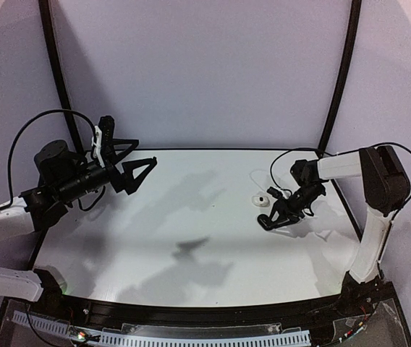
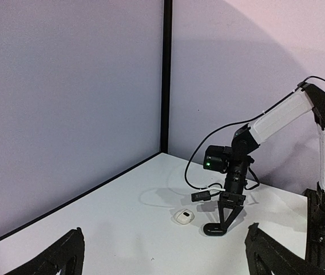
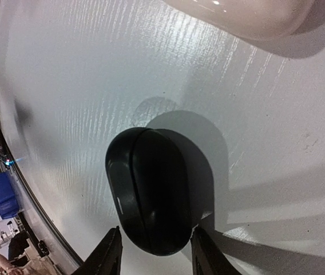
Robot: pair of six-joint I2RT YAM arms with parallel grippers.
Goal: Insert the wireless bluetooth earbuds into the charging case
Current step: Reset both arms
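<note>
A black charging case [image 3: 151, 189] lies shut on the white table, its seam showing. My right gripper [image 3: 155, 230] stands low over it, jaws open, one finger on each side of the case's near end and a thin gap at the left finger. From above, the right gripper [image 1: 267, 219] and the black case [image 1: 265, 222] sit at the table's right. A white charging case [image 1: 259, 200] lies just beyond, also seen as the white case [image 2: 183, 216]. My left gripper [image 1: 146, 152] hovers wide open and holds nothing at the far left. No earbuds show in any view.
A black cable [image 1: 281, 163] loops from the right arm over the table near the cases. Black frame posts [image 1: 339, 79] rise at the back corners. The table's back edge [image 1: 213, 150] meets the wall.
</note>
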